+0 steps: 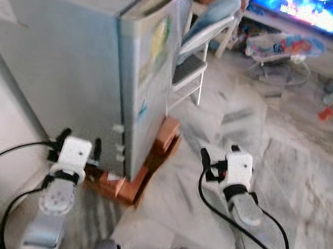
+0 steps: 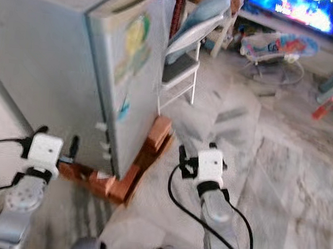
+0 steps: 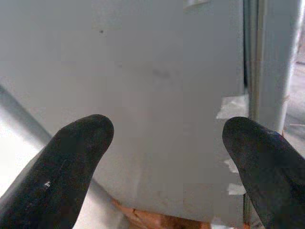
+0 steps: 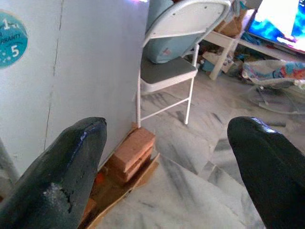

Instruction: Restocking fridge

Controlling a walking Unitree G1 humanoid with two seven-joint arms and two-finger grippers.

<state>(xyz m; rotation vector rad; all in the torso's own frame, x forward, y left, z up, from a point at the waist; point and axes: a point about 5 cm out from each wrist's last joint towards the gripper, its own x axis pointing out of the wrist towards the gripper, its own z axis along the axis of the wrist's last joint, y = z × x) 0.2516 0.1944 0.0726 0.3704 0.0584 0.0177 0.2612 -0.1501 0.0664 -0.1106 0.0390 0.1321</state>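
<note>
In the left wrist view the two black fingers (image 3: 71, 162) stand wide apart with nothing between them, and they look at the plain grey side of the fridge (image 1: 61, 64); in the right wrist view the fingers (image 4: 62, 176) are also spread and empty, and they point past the fridge corner toward the floor (image 1: 258, 137). The left gripper (image 1: 78, 145) hangs low beside the fridge's side wall, near its bottom corner, and the right gripper (image 1: 220, 157) hangs in front of that corner, over the marble tiles and apart from the door. The fridge stands on reddish bricks (image 1: 166, 133) with its door (image 1: 154, 66) shut, and this door carries some stickers. I judge that the fridge itself is heavy and stiff and should not be moved; only the door must swing. The metal skin looks smooth and probably slippery for rubber fingers, so a flat push on it will give little grip. No handle can be seen clearly, so the best place to take hold is probably the free vertical edge of the door, where a narrow seam shows in the left wrist view. Behind stand a folding chair (image 1: 198, 52) and a baby bouncer (image 1: 282, 47).
</note>
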